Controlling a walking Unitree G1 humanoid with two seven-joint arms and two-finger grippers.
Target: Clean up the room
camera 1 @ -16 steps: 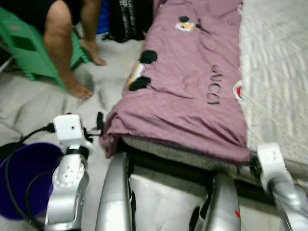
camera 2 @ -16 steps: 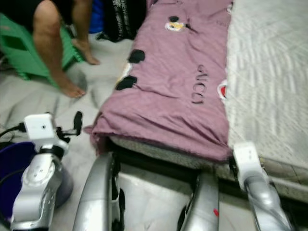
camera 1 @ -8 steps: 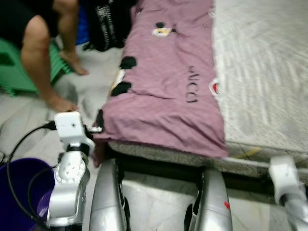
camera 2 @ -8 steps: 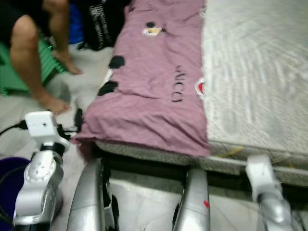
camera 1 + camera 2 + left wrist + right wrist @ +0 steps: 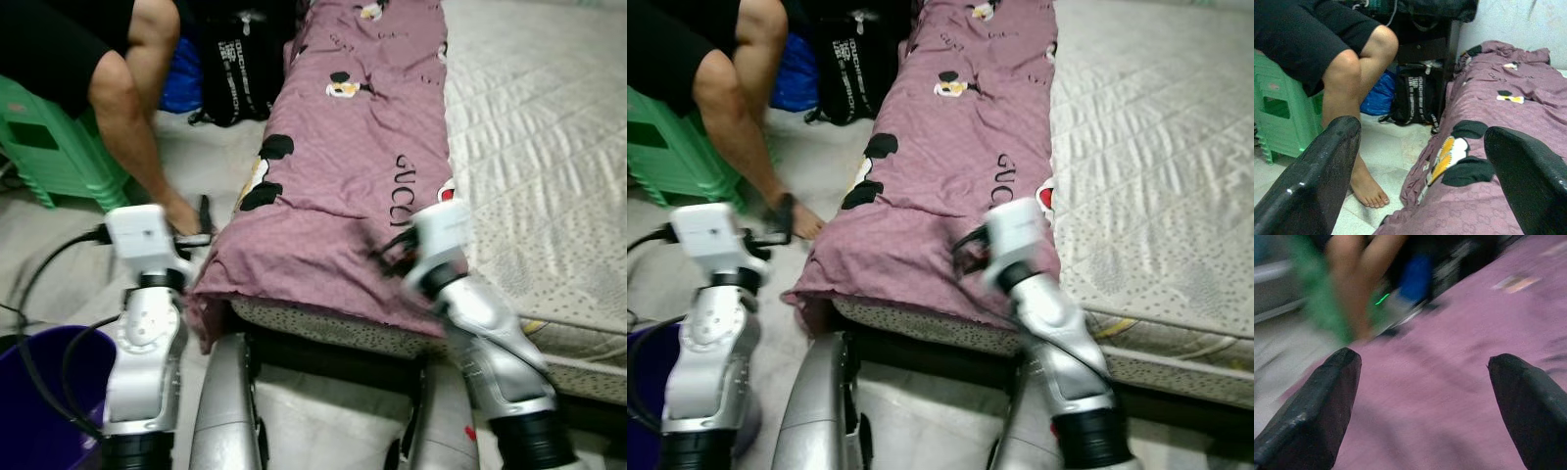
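Hovering my right end effector (image 5: 1422,396), fingers apart, over the purple blanket (image 5: 343,176) on the bed (image 5: 549,147), left end effector (image 5: 1420,161) also spread; grabbing too shallow could slip.

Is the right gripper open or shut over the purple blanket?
Open. The right gripper has its two black fingers spread wide apart above the purple blanket.
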